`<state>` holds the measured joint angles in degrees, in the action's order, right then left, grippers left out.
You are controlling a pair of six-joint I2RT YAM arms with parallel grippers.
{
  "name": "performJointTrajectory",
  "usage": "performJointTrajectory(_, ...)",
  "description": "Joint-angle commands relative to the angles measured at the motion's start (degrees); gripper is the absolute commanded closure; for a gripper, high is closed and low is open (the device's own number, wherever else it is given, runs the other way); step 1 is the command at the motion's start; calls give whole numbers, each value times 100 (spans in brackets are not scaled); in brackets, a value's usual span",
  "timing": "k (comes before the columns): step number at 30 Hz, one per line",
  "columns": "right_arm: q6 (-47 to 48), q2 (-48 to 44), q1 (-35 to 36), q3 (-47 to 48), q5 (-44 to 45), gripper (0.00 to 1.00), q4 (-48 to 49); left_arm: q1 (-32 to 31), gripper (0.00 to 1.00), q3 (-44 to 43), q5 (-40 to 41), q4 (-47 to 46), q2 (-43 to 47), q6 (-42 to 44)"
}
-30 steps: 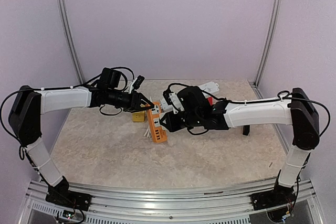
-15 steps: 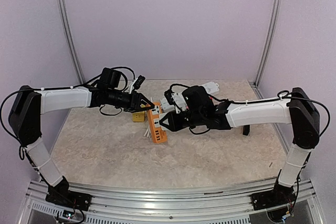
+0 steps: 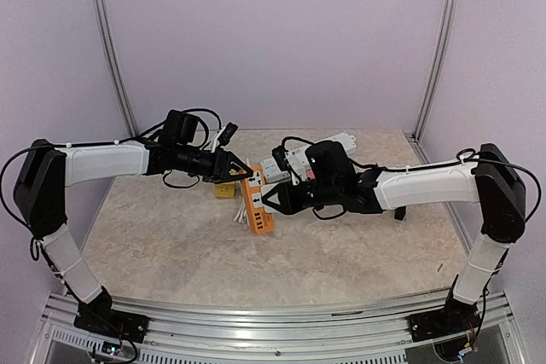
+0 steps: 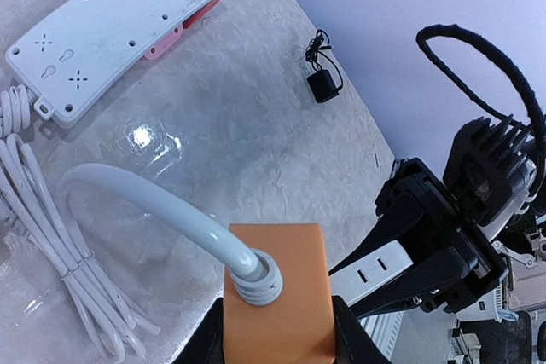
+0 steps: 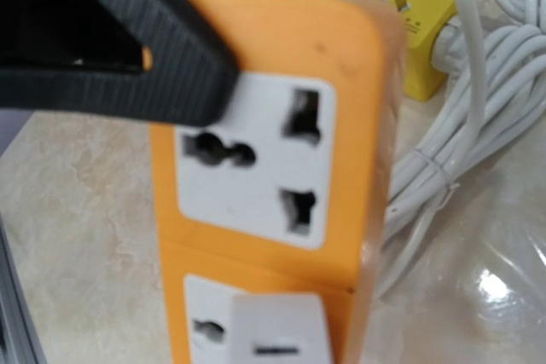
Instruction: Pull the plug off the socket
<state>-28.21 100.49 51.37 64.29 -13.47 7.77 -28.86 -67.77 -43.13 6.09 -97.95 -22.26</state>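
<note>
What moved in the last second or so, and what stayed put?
The right arm drew back a little to the right, the right claw still shut on the white plug at the orange plastic power strip. The left claw kept hold of the strip's cable end; the strip hardly shifted.

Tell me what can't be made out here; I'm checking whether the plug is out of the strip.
- Plug prongs: right wrist view, cut off by the bottom edge; seated or free, cannot tell.
- Same prongs: left wrist view, hidden behind the strip.
- Plug, top view: too small, covered by the right gripper.
- Left gripper: left wrist view, nearly all below the bottom edge.
</note>
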Motion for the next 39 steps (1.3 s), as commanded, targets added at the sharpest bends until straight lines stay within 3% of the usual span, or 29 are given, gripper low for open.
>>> performJointTrajectory(1, -3, -418, -61, -70, -300, 100, 465, 118, 84, -101, 247, 132, 84, 106)
performJointTrajectory(19, 107, -611, -70, -145, -349, 100, 520, 119, 84, -211, 489, 384, 13, 196)
performJointTrajectory(33, 322, -466, -71, 56, -265, 100, 188, -414, 84, -494, 1047, 942, 26, 997)
performJointTrajectory(39, 307, -590, -67, -32, -162, 100, 214, -279, 84, -489, 868, 864, -13, 832)
